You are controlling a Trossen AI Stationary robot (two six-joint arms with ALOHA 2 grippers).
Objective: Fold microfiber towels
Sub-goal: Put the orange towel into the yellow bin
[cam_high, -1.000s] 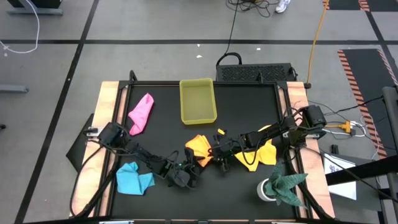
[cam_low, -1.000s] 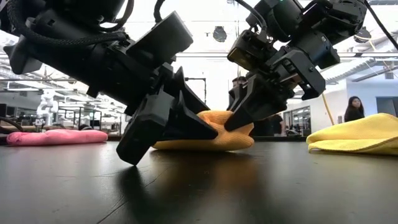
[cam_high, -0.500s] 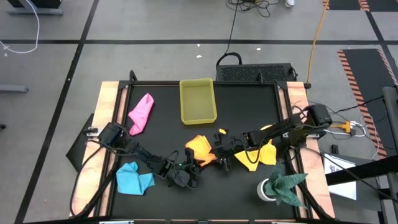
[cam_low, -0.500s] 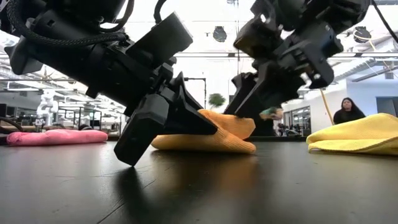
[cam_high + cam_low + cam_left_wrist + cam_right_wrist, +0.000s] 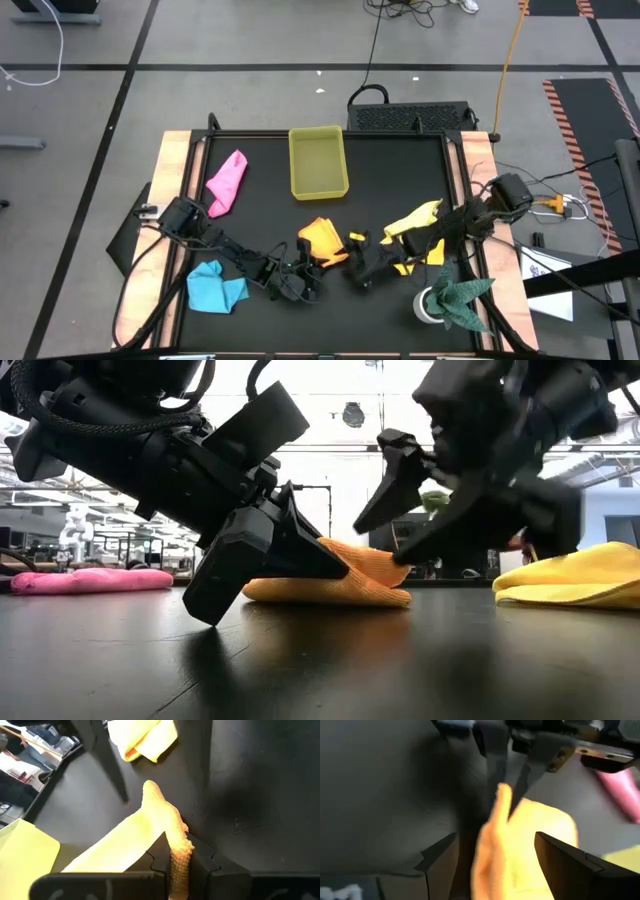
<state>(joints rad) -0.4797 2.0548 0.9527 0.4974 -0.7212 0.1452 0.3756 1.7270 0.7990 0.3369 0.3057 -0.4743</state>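
Left gripper (image 5: 172,865) is clamped down tight on a fold of the orange towel (image 5: 322,240), pinning its near edge low against the black table (image 5: 380,170), just in front of the yellow tray (image 5: 318,161). Right gripper (image 5: 420,510) has its fingers spread wide with nothing in them, hanging just off the orange towel's right end. A second back it was pinching that end while the left was open, so they've swapped. Yellow towel (image 5: 415,225) lies beyond to the right.
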